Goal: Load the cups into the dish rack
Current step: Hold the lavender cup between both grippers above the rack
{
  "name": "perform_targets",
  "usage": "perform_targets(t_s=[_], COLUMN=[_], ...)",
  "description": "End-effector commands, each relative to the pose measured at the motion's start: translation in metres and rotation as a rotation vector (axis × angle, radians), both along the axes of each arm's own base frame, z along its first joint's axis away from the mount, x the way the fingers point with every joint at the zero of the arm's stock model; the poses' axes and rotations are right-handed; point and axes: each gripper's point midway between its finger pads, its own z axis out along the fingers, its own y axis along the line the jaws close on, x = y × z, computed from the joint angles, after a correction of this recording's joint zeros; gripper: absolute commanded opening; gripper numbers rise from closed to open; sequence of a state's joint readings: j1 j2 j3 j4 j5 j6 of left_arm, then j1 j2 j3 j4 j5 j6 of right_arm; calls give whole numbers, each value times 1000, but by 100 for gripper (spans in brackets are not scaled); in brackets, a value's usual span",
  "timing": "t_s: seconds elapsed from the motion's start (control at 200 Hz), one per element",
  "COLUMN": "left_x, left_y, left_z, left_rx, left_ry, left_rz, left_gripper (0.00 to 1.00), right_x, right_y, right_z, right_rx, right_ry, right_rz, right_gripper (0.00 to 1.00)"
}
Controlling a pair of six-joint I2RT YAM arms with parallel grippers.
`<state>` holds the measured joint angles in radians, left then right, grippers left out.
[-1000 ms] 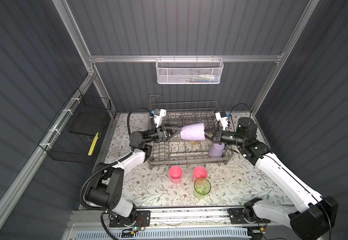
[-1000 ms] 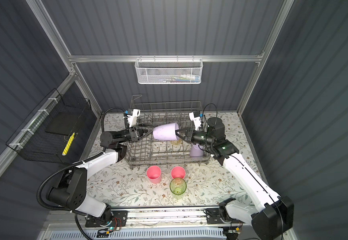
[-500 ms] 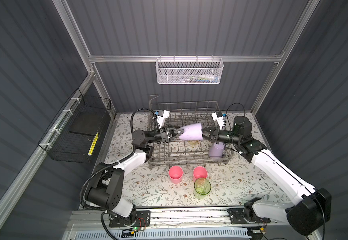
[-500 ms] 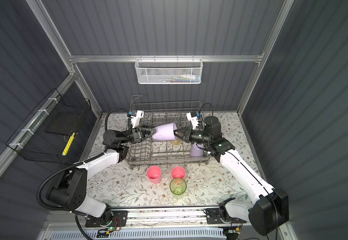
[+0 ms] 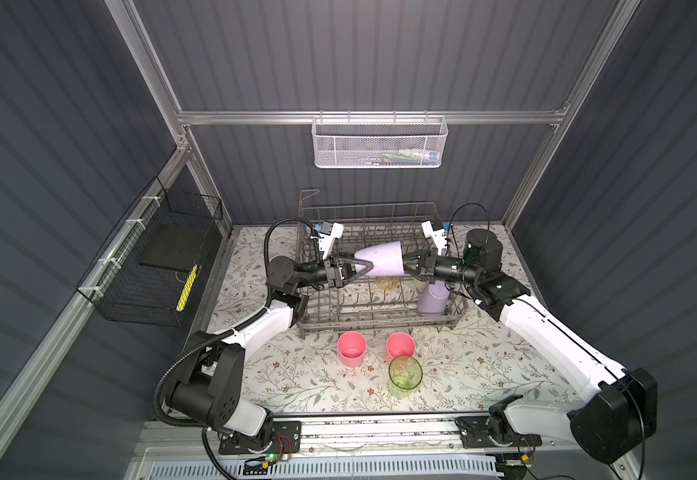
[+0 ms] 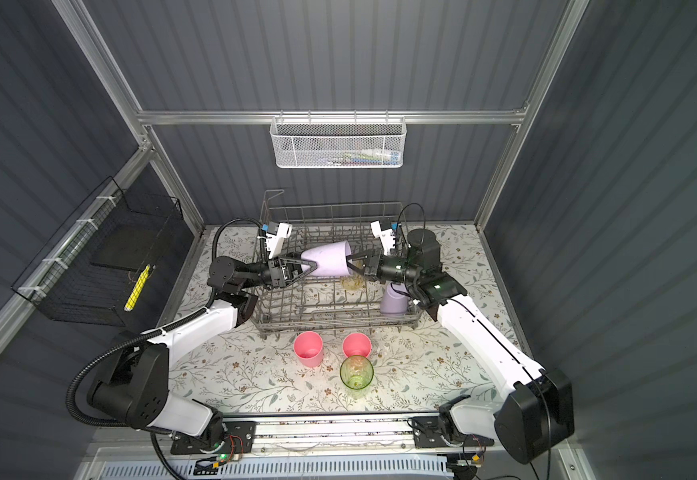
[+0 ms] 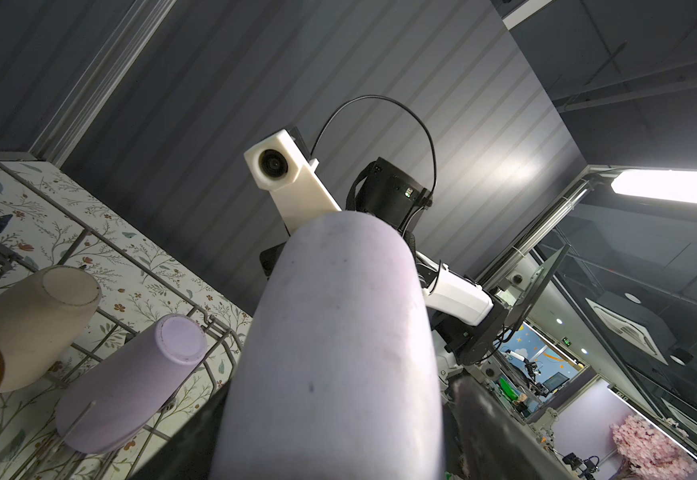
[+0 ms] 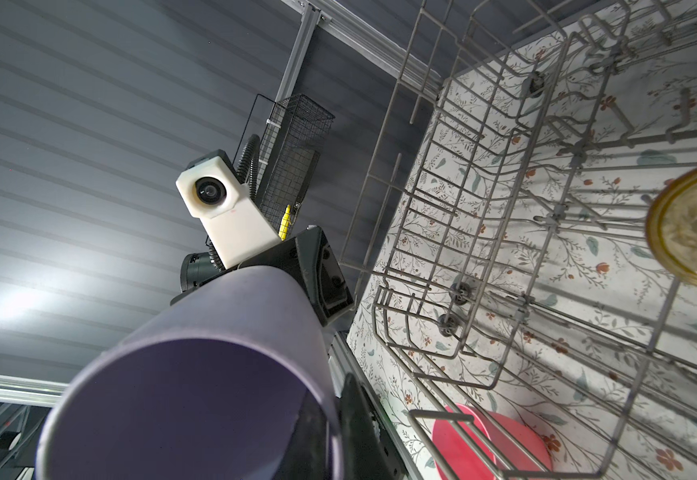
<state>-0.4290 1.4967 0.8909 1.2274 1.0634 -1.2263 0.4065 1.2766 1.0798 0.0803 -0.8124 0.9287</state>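
The right claw (image 5: 410, 267) is pinched shut on the rim of a lilac cup (image 5: 380, 259), held sideways over the dish rack (image 5: 380, 322), and the left claw (image 5: 357, 266) has its jaws apart around the small end. The cup looks light, hard and smooth, so it may slip; its small end seems good to hold. Below, tines poke up, with free room in the rack's left part.

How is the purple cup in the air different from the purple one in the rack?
The held lilac cup lies sideways above the dish rack; the racked lilac cup leans inside it, bottom up. The right gripper pinches the held lilac cup's rim, and the open left gripper flanks its base; nothing holds the racked lilac cup. Both are lilac and handleless.
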Motion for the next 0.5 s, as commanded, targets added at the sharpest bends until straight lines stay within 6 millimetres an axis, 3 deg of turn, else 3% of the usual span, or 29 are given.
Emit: perform_targets(t_s=[0.0,0.495], left_x=[-11,-9], left_y=[2,1], left_z=[16,14], left_rx=[-31,-37], left_ry=[-79,-69], left_rz=[-21,-27], left_gripper=[81,83], right_x=[2,3], right_y=[0,8], right_z=[8,-2], right_rx=[20,20], right_ry=[-24,-1], right_rz=[-2,20], right_gripper=[0,0])
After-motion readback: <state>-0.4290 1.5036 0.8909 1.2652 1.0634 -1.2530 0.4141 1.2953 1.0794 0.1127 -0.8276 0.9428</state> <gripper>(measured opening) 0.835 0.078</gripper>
